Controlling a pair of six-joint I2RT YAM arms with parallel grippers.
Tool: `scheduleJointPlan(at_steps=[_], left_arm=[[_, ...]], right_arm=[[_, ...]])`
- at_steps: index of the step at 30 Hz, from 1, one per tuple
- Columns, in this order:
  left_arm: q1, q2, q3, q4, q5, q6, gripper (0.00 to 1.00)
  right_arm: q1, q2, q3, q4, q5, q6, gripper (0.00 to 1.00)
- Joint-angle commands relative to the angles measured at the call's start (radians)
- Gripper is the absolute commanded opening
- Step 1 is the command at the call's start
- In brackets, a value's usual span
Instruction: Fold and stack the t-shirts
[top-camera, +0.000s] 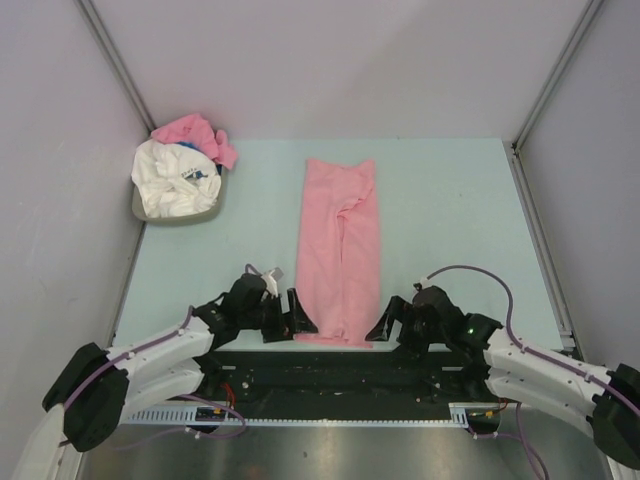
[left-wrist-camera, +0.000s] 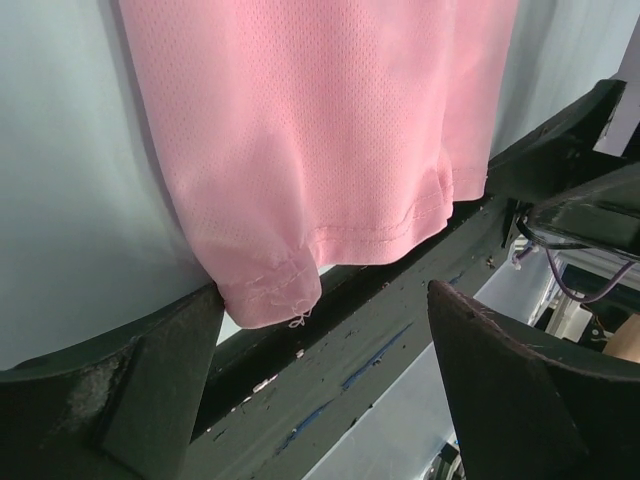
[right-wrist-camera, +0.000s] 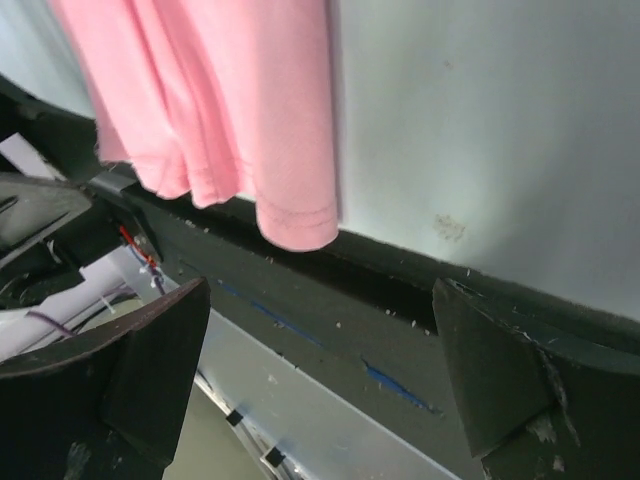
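Observation:
A pink t-shirt (top-camera: 340, 250) lies folded into a long narrow strip down the middle of the table, its hem at the near edge. My left gripper (top-camera: 290, 318) stands open just left of that hem. My right gripper (top-camera: 390, 322) stands open just right of it. In the left wrist view the hem corner (left-wrist-camera: 270, 295) hangs over the table's dark front edge beside one finger (left-wrist-camera: 150, 380), between the open jaws. The right wrist view shows the other hem corner (right-wrist-camera: 300, 225) above the open fingers (right-wrist-camera: 500, 380). A white t-shirt (top-camera: 170, 180) and another pink one (top-camera: 195, 130) lie crumpled at the back left.
A grey basket (top-camera: 150, 212) at the back left corner holds the two crumpled shirts. Grey walls close in the table on three sides. A dark rail (top-camera: 340, 365) runs along the near edge between the arm bases.

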Motion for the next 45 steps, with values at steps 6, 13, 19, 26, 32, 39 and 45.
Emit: scheduleJointPlan(at_steps=[6,13,19,26,32,39,45], left_arm=[[-0.003,0.136,-0.041,-0.082,-0.089,0.049,0.84],[-0.004,0.121,-0.032,-0.131,-0.095,0.062,0.82],[-0.003,0.064,-0.027,-0.182,-0.116,0.056,0.77],[-0.003,0.060,-0.032,-0.173,-0.145,0.036,0.68],[-0.001,0.115,-0.033,-0.127,-0.137,0.037,0.62],[0.000,0.133,-0.038,-0.116,-0.142,0.040,0.57],[0.016,0.130,-0.041,-0.118,-0.140,0.051,0.46]], right_arm=[[0.033,0.151,-0.020,0.220,0.083,0.060,0.98],[-0.007,0.080,0.054,0.117,0.114,0.009,0.98],[-0.027,0.058,0.070,0.065,0.135,-0.005,0.98],[0.008,0.132,0.039,0.141,0.135,0.018,0.98],[0.039,0.215,0.005,0.238,0.134,0.044,0.96],[0.085,0.311,-0.010,0.322,0.146,0.075,0.90],[0.096,0.373,-0.019,0.359,0.143,0.083,0.68]])
